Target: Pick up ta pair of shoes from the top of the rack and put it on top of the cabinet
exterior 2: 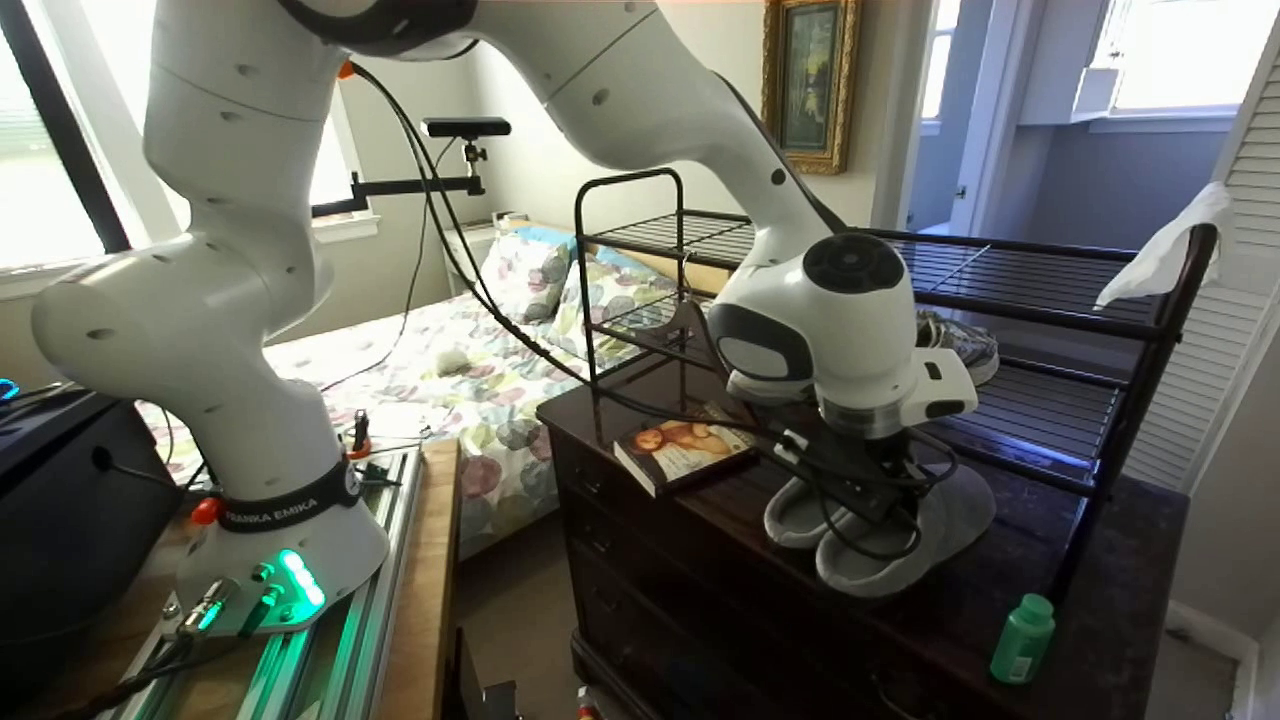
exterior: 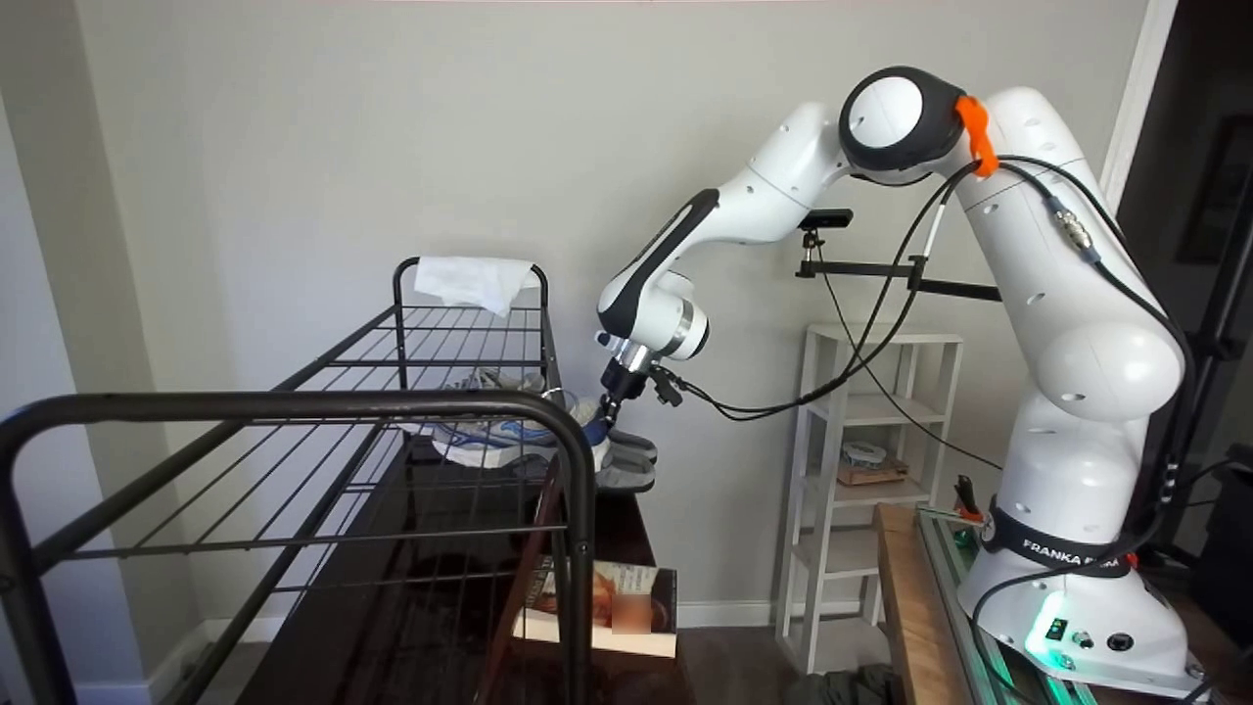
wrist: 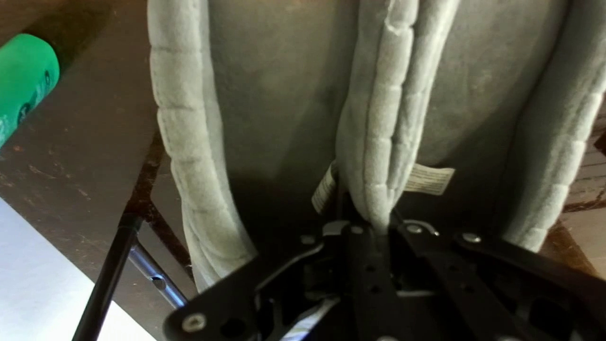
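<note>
Wrist view: the gripper (wrist: 384,229) has its fingers (wrist: 367,265) narrow, pinching the two touching inner walls of the grey pair of shoes (wrist: 386,123), one opening on each side of the fingers. Toward the upper left of them shows a green bottle (wrist: 28,78), upright on the dark cabinet (exterior 2: 960,610) in an exterior view. Left of the fingers there, a book (exterior 2: 685,445) lies flat on the cabinet. Just beside the fingers in both exterior views stands the black rack (exterior: 294,404), with sneakers (exterior: 499,433) below its top shelf and a white cloth (exterior: 475,281) over one end. The shoes are below the fingers, at the cabinet top; whether the soles touch it I cannot tell.
</note>
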Tool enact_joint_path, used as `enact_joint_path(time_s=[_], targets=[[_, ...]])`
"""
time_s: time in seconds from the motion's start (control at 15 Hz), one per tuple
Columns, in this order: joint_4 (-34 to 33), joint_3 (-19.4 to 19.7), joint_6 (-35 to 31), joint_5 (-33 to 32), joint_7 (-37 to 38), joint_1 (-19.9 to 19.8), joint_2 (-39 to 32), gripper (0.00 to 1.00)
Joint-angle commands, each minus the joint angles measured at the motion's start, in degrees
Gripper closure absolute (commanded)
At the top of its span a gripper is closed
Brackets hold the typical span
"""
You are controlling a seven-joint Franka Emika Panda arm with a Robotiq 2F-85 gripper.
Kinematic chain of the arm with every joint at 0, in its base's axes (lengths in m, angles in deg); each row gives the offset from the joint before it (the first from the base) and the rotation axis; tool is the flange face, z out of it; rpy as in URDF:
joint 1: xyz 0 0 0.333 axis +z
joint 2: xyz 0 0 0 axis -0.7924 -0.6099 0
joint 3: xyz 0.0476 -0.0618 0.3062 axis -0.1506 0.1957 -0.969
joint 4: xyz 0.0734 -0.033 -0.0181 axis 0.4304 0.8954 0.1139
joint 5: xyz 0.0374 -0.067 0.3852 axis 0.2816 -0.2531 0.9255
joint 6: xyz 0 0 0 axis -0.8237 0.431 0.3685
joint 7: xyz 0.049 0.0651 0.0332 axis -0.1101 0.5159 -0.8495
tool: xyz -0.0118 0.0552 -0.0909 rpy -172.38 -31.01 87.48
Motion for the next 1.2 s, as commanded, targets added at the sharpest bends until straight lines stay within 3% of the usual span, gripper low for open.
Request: enact_joint_path(time_s=[0.0, 0.07, 0.13, 0.33, 0.6, 0.67, 0.73, 0.8, 1.0, 1.07, 1.13], targets=[[-3.5, -0.7, -1.9, 0.9, 2.2, 1.1, -2.8, 0.98], [-3.7, -0.4, -2.1, 0.5, 3.1, 1.6, -3.1, 0.66], [-3.9, -0.4, -2.4, 0.5, 3.4, 1.7, -3.3, 0.65], [-3.1, 0.2, -3.3, 0.3, 5.0, 2.5, -2.4, 0.46], [5.5, 7.2, -2.3, -4.2, 12.8, 6.7, 5.4, 0.18], [9.5, 9.0, -2.8, -9.6, 17.7, 7.1, 8.4, 0.10], [12.7, 12.4, -1.3, -14.7, 21.6, 8.8, 11.3, 0.04], [15.3, 18.5, 3.6, -18.4, 23.3, 12.7, 14.4, 0.00], [19.0, 26.1, 17.7, -31.7, 28.5, 14.3, 22.3, 0.00], [20.0, 23.2, 19.4, -35.4, 31.0, 9.7, 25.4, 0.00], [15.7, 20.2, 15.0, -30.8, 27.7, 8.5, 18.2, 0.00]])
